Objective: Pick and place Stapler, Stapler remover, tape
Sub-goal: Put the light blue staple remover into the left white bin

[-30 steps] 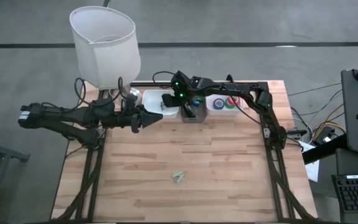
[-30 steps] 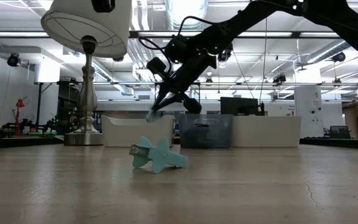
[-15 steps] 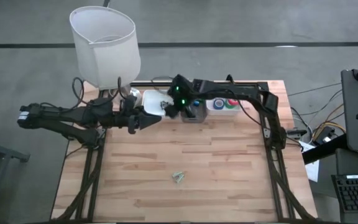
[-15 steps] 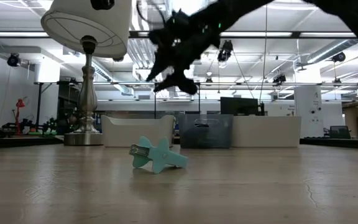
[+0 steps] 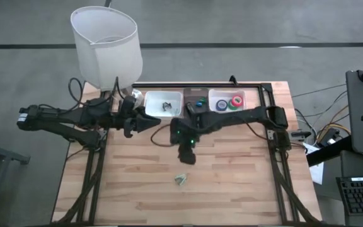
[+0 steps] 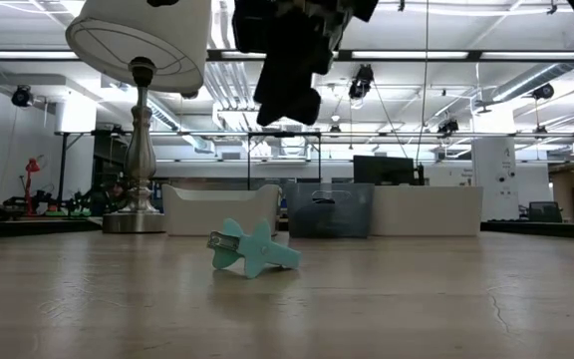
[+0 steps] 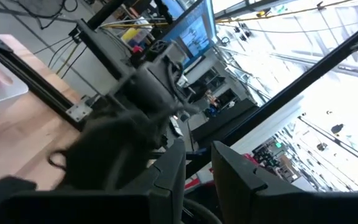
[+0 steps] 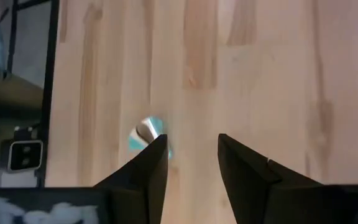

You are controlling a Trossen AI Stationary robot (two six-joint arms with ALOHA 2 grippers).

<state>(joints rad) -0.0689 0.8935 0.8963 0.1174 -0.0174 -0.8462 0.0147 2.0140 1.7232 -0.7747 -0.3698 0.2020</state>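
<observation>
A teal claw-shaped stapler remover (image 5: 181, 180) lies on the bare wood near the table's middle, also seen in the low view (image 6: 252, 249). My right gripper (image 5: 186, 156) hangs open and empty above and just far of it. Its wrist view looks straight down on the remover (image 8: 146, 134), beside one fingertip. A small dark thing (image 5: 167, 106) that looks like another stapler remover lies in the left white bin. Blue, green and red tape rolls (image 5: 228, 102) sit in the right white bin. My left gripper (image 5: 158, 123) waits, slightly open and empty, near the left white bin.
Three bins stand in a row at the far edge: a white one (image 5: 150, 99), a grey one (image 5: 197, 113) and another white one (image 5: 247, 101). A lamp with a white shade (image 5: 104, 44) stands at the far left corner. Bare wood surrounds the remover.
My right gripper has risen out of the left white bin at the far edge. It has swung toward the table's near edge, out over the middle above the teal remover. A dark thing now shows in that bin.
</observation>
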